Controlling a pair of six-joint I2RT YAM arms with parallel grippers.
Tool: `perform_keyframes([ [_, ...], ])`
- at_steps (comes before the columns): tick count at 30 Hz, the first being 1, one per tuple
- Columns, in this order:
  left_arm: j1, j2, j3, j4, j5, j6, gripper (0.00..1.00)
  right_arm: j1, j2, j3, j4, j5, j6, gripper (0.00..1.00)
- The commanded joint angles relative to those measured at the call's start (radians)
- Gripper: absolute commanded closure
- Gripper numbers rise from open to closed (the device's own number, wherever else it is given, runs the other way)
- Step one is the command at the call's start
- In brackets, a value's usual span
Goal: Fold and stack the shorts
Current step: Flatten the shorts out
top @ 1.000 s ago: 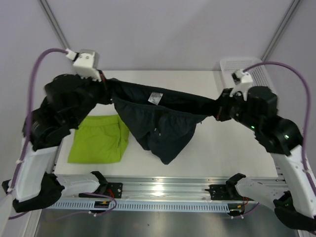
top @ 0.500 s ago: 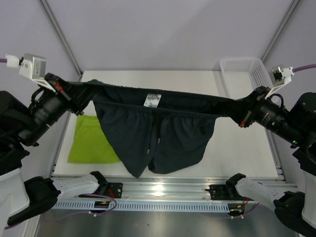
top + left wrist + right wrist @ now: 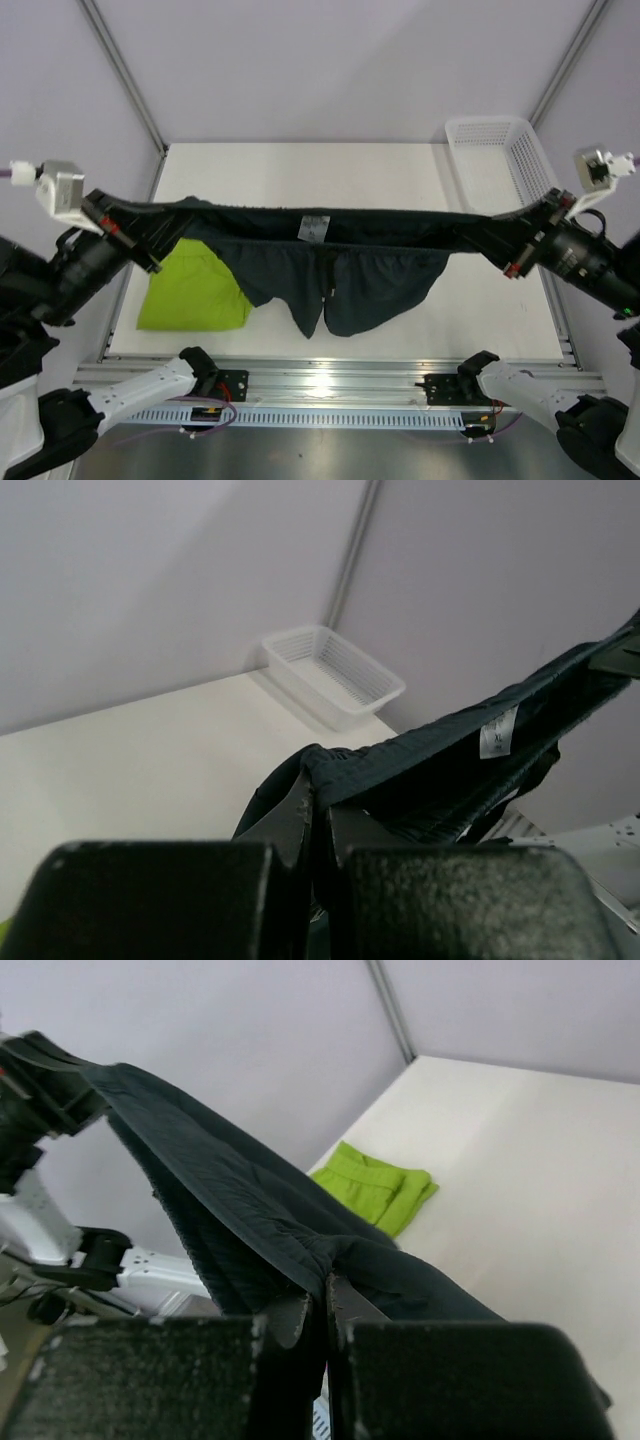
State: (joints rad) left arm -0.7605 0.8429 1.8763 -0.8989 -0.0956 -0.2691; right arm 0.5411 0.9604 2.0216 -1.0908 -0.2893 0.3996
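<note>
Navy shorts (image 3: 340, 285): held aloft over the middle of the desk (image 3: 300, 165), waistband pulled taut left to right, legs hanging toward the near edge.
Left gripper (image 3: 160, 233): jaws clamped on the waistband's left end.
Right gripper (image 3: 500, 246): jaws clamped on its right end.
Lime green shorts (image 3: 195, 295): folded flat, near-left corner.
White basket (image 3: 490, 135): far-right corner.
</note>
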Motion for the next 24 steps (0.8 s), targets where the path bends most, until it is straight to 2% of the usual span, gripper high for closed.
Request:
perform_keyframes([
  [1, 0.026, -0.165, -0.092, 0.190, -0.027, 0.025, 1.00, -0.053, -0.145, 0.022, 0.014, -0.048, 0.013, 1.00],
  [5, 0.026, -0.228, -0.152, 0.225, -0.006, 0.007, 1.00, -0.113, -0.193, 0.035, 0.016, -0.109, 0.022, 1.00],
  [10, 0.026, -0.183, -0.093, 0.215, -0.025, 0.008, 1.00, -0.142, -0.158, 0.060, -0.012, -0.071, 0.005, 1.00],
  [13, 0.026, -0.073, 0.021, 0.174, -0.070, 0.031, 1.00, -0.135, -0.100, 0.057, -0.017, 0.017, -0.018, 1.00],
  [14, 0.026, 0.006, 0.047, 0.138, -0.114, 0.037, 1.00, -0.119, -0.080, 0.045, -0.017, 0.086, -0.022, 1.00],
  [15, 0.026, 0.049, 0.126, 0.123, -0.127, 0.051, 1.00, -0.107, -0.031, 0.034, -0.023, 0.126, -0.021, 1.00],
  [17, 0.026, 0.167, 0.156, 0.095, -0.168, 0.054, 1.00, -0.076, 0.013, -0.006, -0.011, 0.233, -0.019, 1.00],
  [20, 0.027, 0.237, 0.098, 0.135, -0.211, 0.050, 1.00, -0.059, 0.046, -0.177, 0.074, 0.289, 0.005, 1.00],
  [22, 0.068, 0.275, -0.018, 0.152, -0.217, 0.024, 1.00, -0.093, 0.058, -0.306, 0.133, 0.289, 0.018, 1.00],
  [24, 0.127, 0.294, -0.132, 0.196, -0.138, -0.027, 1.00, -0.140, 0.067, -0.388, 0.181, 0.250, 0.018, 1.00],
])
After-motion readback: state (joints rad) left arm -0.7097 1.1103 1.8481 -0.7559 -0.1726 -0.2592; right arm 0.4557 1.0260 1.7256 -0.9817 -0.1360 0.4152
